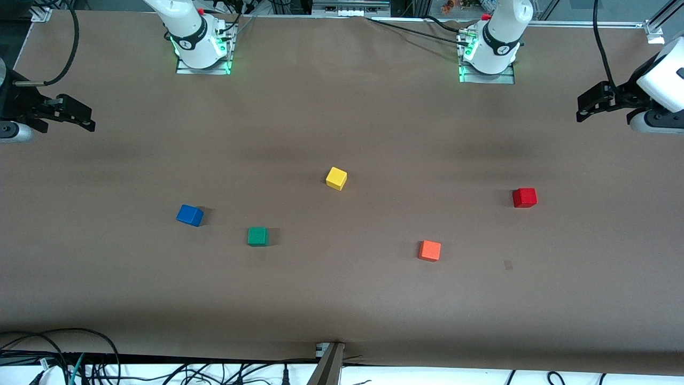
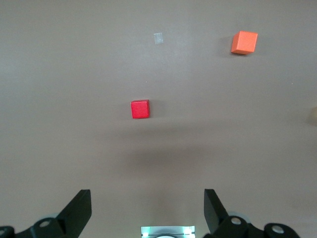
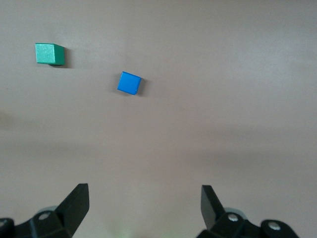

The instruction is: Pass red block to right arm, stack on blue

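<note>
While both arms wait raised at the table's ends, you have 5 cubes lying apart on the brown table [image 1: 342, 107]. Your left gripper [image 1: 585, 107] hangs over the left arm's end of the table with its fingers [image 2: 79, 210] spread wide and nothing between them. Your right gripper [image 1: 80, 115] hangs over the right arm's end, its fingers [image 3: 77, 206] equally wide and empty.

You will find the red block [image 1: 524, 197] resting on the table toward the left arm's end, well apart from everything; the orange cube [image 1: 429, 250] lies nearer the front camera than it. The blue cube [image 1: 189, 215] sits toward the right arm's end, with the green cube [image 1: 257, 236] near it and slightly closer to the front camera. The yellow cube [image 1: 336, 178] lies about mid-table, farthest of the 5 from that camera.
</note>
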Available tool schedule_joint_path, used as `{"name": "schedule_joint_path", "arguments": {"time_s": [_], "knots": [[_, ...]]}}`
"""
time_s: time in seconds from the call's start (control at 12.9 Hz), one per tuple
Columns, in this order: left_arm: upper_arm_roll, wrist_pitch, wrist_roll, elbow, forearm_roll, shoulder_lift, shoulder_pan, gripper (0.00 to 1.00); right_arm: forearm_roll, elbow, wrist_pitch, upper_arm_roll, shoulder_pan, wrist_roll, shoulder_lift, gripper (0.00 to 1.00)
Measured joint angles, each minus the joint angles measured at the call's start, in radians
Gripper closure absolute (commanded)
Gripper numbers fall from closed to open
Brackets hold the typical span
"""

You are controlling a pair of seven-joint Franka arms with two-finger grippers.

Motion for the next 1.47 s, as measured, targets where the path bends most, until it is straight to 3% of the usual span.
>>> {"name": "schedule_joint_path", "arguments": {"time_s": [1.24,1.47], "knots": [[0.014,-0.007,0.002,0.05,0.036,0.015,0.012,0.0,0.0,0.0,-0.001,0.0,0.0,0.0,0.0,0.0],[0.015,-0.007,0.072,0.05,0.037,0.032,0.049,0.0,0.0,0.0,-0.001,0.0,0.0,0.0,0.0,0.0]]}}
